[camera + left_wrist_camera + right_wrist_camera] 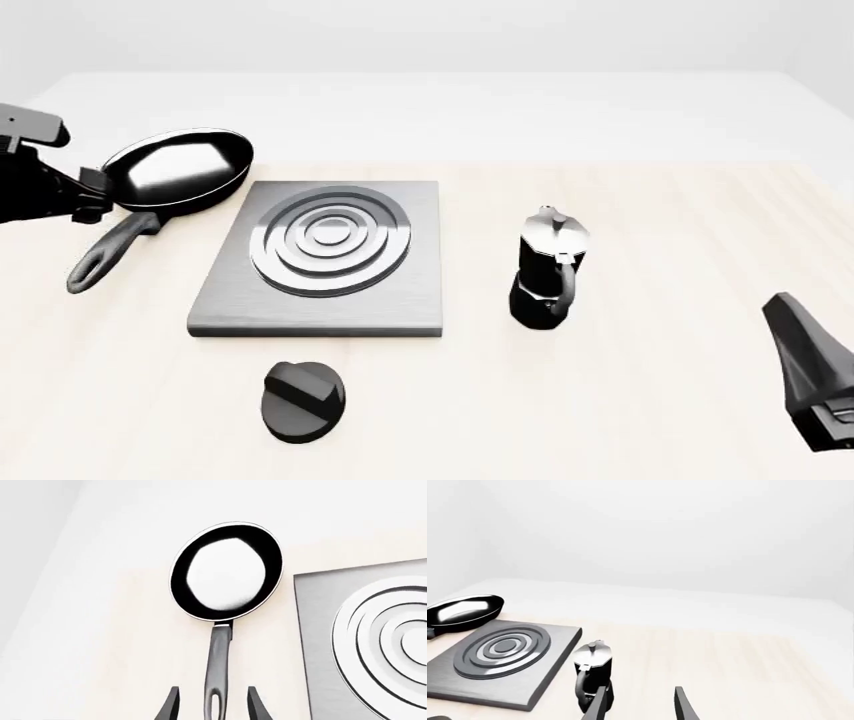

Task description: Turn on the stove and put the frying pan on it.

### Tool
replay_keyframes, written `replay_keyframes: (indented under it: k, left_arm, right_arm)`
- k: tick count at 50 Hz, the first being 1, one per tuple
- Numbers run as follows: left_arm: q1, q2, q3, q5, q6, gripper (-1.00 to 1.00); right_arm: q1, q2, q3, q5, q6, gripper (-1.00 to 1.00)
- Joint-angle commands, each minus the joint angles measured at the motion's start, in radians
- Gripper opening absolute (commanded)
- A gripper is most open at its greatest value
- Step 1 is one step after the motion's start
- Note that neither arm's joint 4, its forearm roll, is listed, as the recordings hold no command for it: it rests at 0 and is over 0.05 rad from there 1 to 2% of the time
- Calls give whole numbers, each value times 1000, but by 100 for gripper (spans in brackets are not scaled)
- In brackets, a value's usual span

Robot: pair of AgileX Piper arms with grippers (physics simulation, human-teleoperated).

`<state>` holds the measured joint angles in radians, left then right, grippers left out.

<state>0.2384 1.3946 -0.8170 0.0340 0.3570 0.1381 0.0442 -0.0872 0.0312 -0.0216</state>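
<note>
One moka pot (547, 268) right of stove (327, 258) | knob (304, 400) in front | frying pan (179, 168) left

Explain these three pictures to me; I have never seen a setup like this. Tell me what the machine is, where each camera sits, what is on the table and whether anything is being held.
These are simulator renders of two robot arms at a table. The front view looks forward and down from the arms' own side; the other two come from cameras mounted just behind each arm's pincer.

On the table lie a grey stove with raised rings, its separate black knob, a frying pan and a moka pot.

The left pincer is open, its two fingers on either side of the pan's handle, but not closed on it. The right pincer is open too, away from everything, with the moka pot ahead of it. Nothing is held, and the pan sits beside the stove, not on it.
</note>
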Motion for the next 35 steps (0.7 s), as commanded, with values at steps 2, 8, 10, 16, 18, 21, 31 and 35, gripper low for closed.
replay_keyframes:
  k: [2,8,10,16,18,21,31,35]
  left_arm:
    - [-3,106,-18,-52,-6,100]
    - [-15,165,-27,-92,-20,100]
    - [-15,176,-30,-98,-21,100]
    - [0,270,-51,-150,-11,100]
    - [4,294,-54,-166,-4,100]
    - [11,319,-61,-181,0,100]
    - [30,370,-82,-203,9,100]
    - [31,383,-86,-209,13,100]
  right_arm:
    - [-5,17,-3,-11,-3,100]
    - [-8,21,-5,-10,-11,100]
    - [-11,21,-2,-12,-13,100]
    - [-10,28,2,-19,-15,100]
    - [-9,30,-2,-17,-17,100]
    - [-9,37,-2,-23,-20,100]
    - [-8,54,4,-40,-22,100]
    - [-9,64,10,-54,-23,100]
